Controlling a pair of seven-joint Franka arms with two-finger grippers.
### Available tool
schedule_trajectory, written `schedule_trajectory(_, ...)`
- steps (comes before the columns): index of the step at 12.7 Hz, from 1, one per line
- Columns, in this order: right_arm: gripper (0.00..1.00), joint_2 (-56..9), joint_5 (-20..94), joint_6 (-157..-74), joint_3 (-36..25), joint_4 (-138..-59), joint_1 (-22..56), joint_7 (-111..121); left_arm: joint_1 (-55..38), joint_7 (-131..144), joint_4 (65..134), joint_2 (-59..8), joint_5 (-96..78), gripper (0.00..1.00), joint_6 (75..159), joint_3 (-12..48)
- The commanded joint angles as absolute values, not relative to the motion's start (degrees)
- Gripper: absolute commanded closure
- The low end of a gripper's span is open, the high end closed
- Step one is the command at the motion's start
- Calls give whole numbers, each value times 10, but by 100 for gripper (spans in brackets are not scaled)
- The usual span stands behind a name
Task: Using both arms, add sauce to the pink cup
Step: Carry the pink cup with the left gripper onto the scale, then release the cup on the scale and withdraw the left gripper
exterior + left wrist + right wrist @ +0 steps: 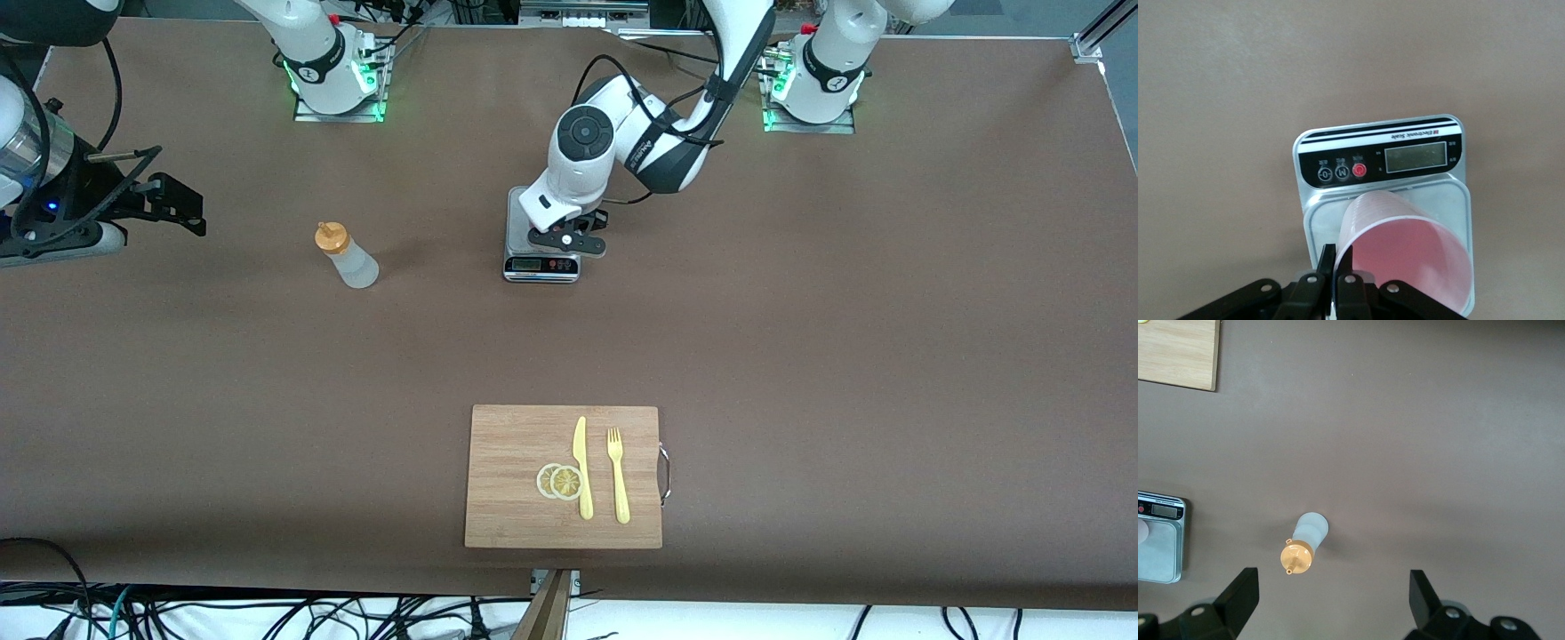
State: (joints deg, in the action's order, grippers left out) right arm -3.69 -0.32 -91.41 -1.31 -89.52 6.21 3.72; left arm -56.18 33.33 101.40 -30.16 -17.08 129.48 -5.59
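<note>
Table [889, 338]: you see a matte brown surface.
Scale [1425, 143]: flat, metal-topped, under the pink cup [1405, 257].
Left gripper [1331, 283]: fingers pinch the translucent, tapered cup's rim.
Right gripper [1331, 600]: spread wide above the whitish squeeze bottle [1305, 543], capped orange.

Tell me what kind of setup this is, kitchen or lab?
Most likely a robotics lab bench staged as a kitchen task: the brown table has arm bases bolted on, loose cables hang along its near edge, and the props are a digital scale, squeeze bottle and cutting board.
</note>
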Motion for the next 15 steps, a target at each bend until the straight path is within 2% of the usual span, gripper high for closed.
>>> schedule_trajectory(1, 0, -36, -3, -906, -14, -890, 60, 43, -576, 331, 999, -320, -187, 85, 1298, -66)
schedule_trajectory(2, 0, -36, -3, -906, -14, -890, 61, 44, -575, 327, 999, -316, -186, 15, 1297, -66)
schedule_trajectory(3, 0, -36, -3, -906, -14, -890, 61, 42, -575, 325, 999, -310, -187, 0, 1295, -66)
schedule_trajectory(6, 0, -36, -4, -905, -14, -889, 61, 39, -568, 325, 995, -263, -190, 0, 1252, -68)
schedule_trajectory(9, 0, -40, -3, -905, -14, -889, 60, 44, -535, 324, 920, -233, -185, 0, 1136, -74)
schedule_trajectory(12, 0, -44, 14, -904, -12, -888, 62, 46, -465, 316, 916, -184, -182, 0, 1106, -84)
schedule_trajectory(15, 0, -48, 15, -876, 22, -889, 65, 48, -377, 236, 915, -137, -173, 0, 1045, -86)
